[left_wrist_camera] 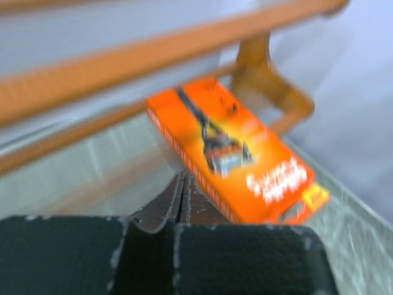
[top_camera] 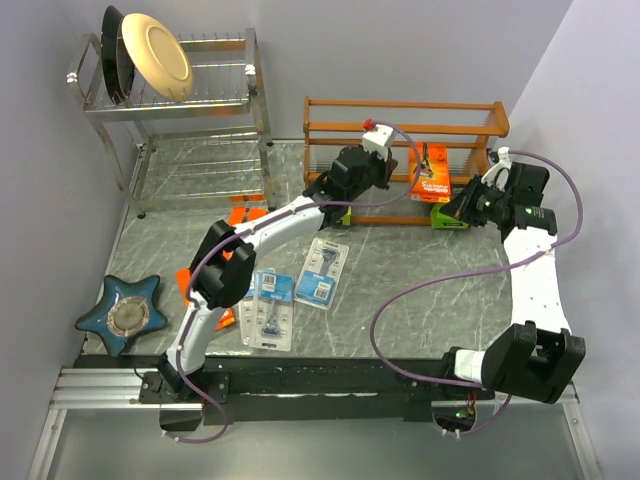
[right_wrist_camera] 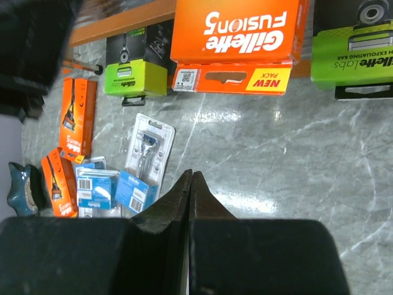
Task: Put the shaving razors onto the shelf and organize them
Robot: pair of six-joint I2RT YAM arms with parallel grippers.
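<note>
Razors (top_camera: 265, 322) lie mostly loose on the bench (top_camera: 420, 270), blue cards (top_camera: 325, 272) at frame centre, while one orange pack (top_camera: 432, 172) sits up on the shelf (top_camera: 400, 108), upper right of centre. Left tool (left_wrist_camera: 183, 184) and right tool (right_wrist_camera: 190, 181) are both pinched closed with nothing held. We judge a pack still on the bench the next pick: we should open wide before descending, grip its narrow sides, and stand it upright next to the orange pack.

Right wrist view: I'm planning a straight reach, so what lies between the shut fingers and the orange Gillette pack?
Only bare grey tabletop lies between the right fingers and the orange Gillette pack, as the right wrist view shows.
</note>
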